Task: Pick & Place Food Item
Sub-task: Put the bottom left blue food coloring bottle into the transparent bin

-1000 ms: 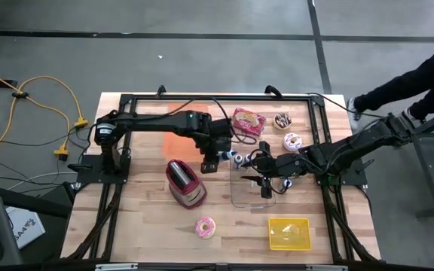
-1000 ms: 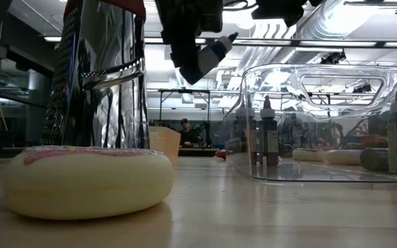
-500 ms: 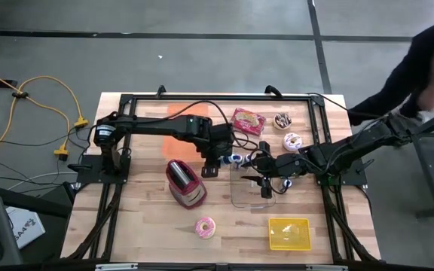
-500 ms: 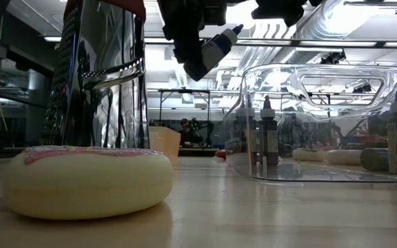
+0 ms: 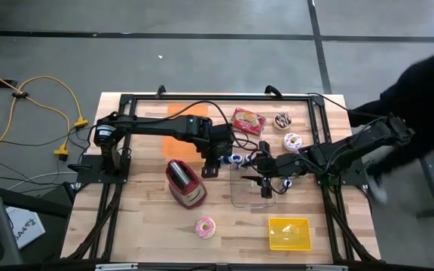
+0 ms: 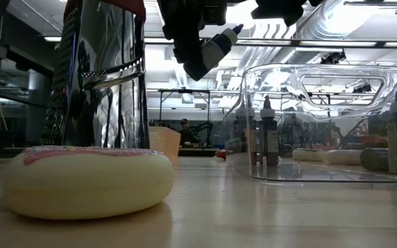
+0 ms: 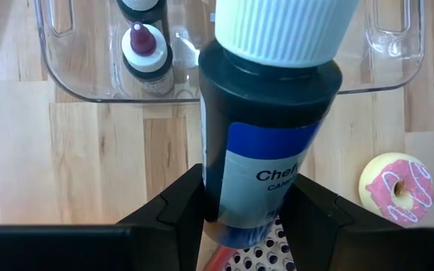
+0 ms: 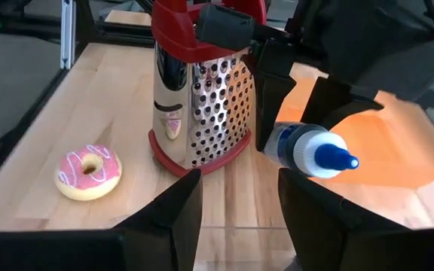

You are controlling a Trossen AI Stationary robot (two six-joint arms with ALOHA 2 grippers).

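Note:
A small dark bottle (image 7: 270,113) with a blue label and a white ribbed cap hangs above the table between the red grater (image 5: 185,183) and the clear bin (image 5: 236,202). My left gripper (image 5: 218,160) is shut on it. In the low view the bottle (image 6: 216,49) slants with its cap up, toward the bin (image 6: 322,124). My right gripper (image 5: 266,188) hovers over the bin, open, with nothing between its fingers (image 8: 179,218). Small bottles (image 7: 145,53) stand upright on the bin's floor. My left gripper pinches the bottle's lower body (image 7: 255,211), near its base, between its two fingers. The fingers come slanting down from the table's left side. The bottle is lifted clear and tilted, its cap (image 8: 330,158) pointing toward the bin.
A pink-iced donut (image 5: 205,226) lies near the front edge, beside a yellow container (image 5: 288,233). At the back right lie a food package (image 5: 248,120) and two more donuts (image 5: 292,141). An orange patch (image 5: 173,141) lies under my left arm. A person moves beyond the table's right edge.
My left gripper has edged the bottle slightly toward the clear bin, still shut on it. The person beyond the right edge has shifted about.

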